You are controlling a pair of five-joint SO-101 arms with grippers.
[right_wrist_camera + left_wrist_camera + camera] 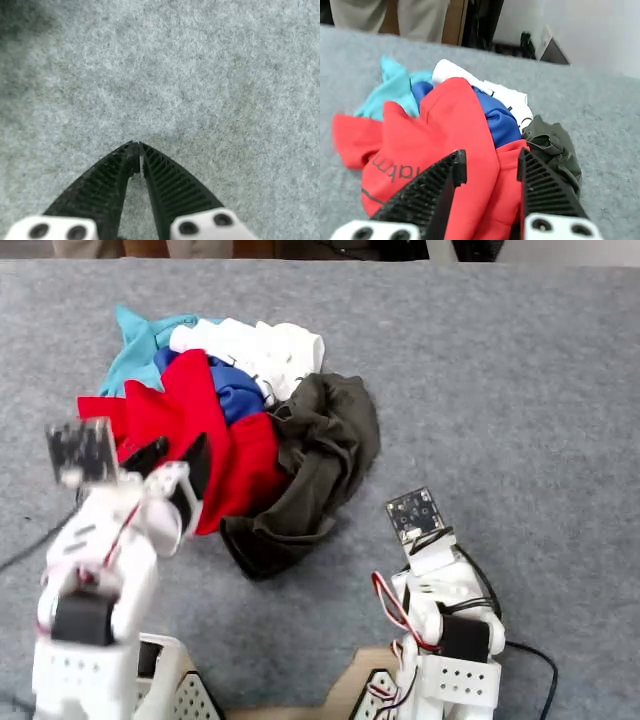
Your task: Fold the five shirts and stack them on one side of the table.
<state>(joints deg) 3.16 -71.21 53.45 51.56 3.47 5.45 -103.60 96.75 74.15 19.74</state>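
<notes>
Several crumpled shirts lie in one heap on the grey felt table (500, 370): a red shirt (215, 435) on top, a blue shirt (235, 390), a turquoise shirt (140, 345), a white shirt (260, 345) and a dark olive shirt (325, 460). My left gripper (175, 465) hovers open over the red shirt (445, 130), its black fingers (430, 195) spread with the cloth showing between them. My right gripper (137, 150) is shut and points down at bare felt near the table's front, right of the heap.
Both arm bases (440, 650) stand at the front edge on a wooden board. Cables (540, 670) trail beside the right base. Bare felt stretches to the right of and behind the heap. A person's legs stand beyond the far edge.
</notes>
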